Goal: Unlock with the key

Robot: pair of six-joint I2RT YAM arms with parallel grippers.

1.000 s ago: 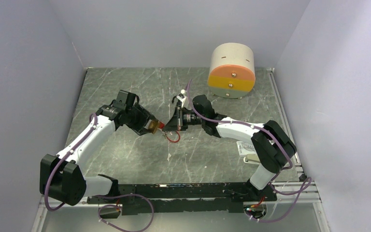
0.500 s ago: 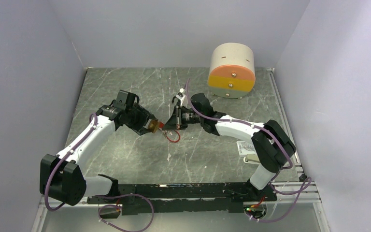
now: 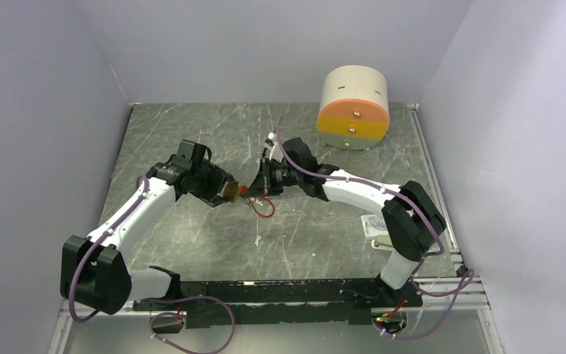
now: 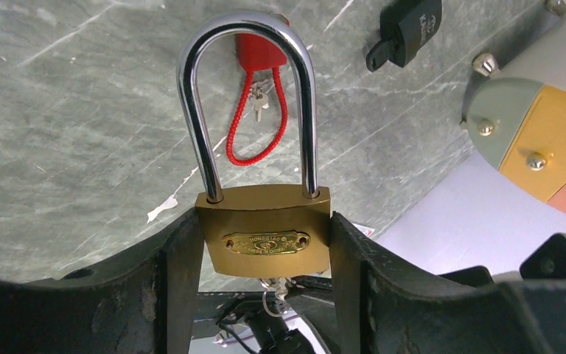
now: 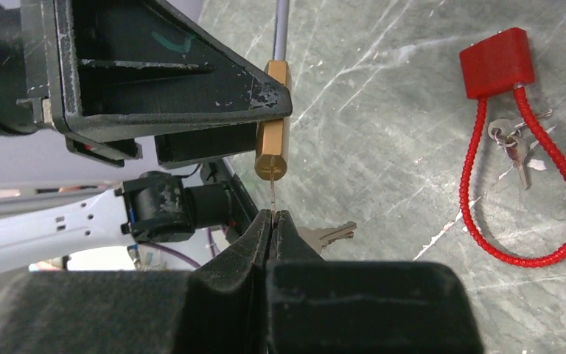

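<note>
Now the left end effector (image 3: 226, 192) is gripping the brass padlock (image 4: 264, 236) by the sides of its body, jaws spread to its width, holding it above the bench (image 5: 383, 110) with the shackle closed. The right end effector (image 5: 271, 221), pressed together on the key (image 5: 273, 198), is presenting the blade edge-on to the lock's base. Insertion seems to be the step in hand, though the depth is not showing, and the next move is likely calling for a straight push along the keyway, then a wrist turn.
</note>
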